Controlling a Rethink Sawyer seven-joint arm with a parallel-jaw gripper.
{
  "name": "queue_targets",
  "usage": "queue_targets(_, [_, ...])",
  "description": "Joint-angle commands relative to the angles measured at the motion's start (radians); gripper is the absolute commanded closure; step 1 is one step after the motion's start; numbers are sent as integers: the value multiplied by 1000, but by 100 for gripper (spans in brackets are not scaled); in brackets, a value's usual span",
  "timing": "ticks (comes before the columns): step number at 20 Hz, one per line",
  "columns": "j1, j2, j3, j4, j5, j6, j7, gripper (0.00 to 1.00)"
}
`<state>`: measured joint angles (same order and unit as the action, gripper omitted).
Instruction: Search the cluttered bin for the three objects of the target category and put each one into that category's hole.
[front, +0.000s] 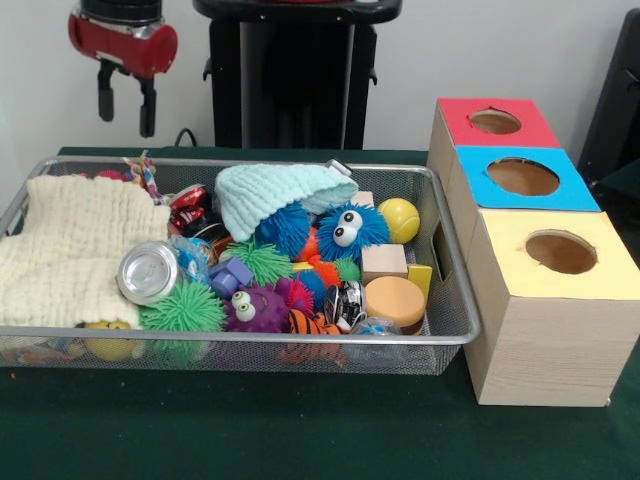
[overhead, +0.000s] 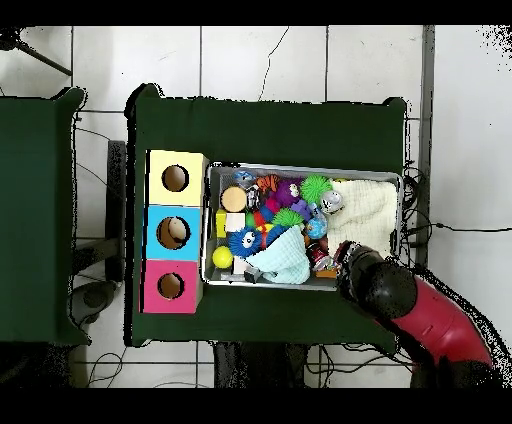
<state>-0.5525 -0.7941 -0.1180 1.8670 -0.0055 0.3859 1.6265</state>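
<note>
Gripper (front: 127, 108) above bin (front: 300, 338) corner

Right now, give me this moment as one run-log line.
gripper: open, empty, raised above bin's far edge | bin: cluttered | holes: pale object visible inside blue one

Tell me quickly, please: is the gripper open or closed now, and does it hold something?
Gripper: open, holding nothing, raised above the bin's corner.

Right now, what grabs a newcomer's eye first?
The wire bin crammed with bright toys, above all the blue furry ball with googly eyes near its middle. Beside the bin, three wooden boxes topped red, blue and yellow, each with a round hole. The gripper hangs above the bin's far corner.
</note>
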Motion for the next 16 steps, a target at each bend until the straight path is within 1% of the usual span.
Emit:
queue_targets(1, [-23, 82, 71, -156, 27, 110, 94, 0])
queue_targets(3, [-24, 91, 74, -175, 25, 121, 90, 0])
queue_targets(5, [-28, 94, 82, -174, 37, 109, 102, 0])
queue_targets(9, [-30, 98, 87, -176, 37, 109, 104, 0])
queue_targets(12, [-30, 86, 88, -150, 34, 103, 103, 0])
queue_targets(16, [-16, 108, 81, -157, 44, 126, 125, 0])
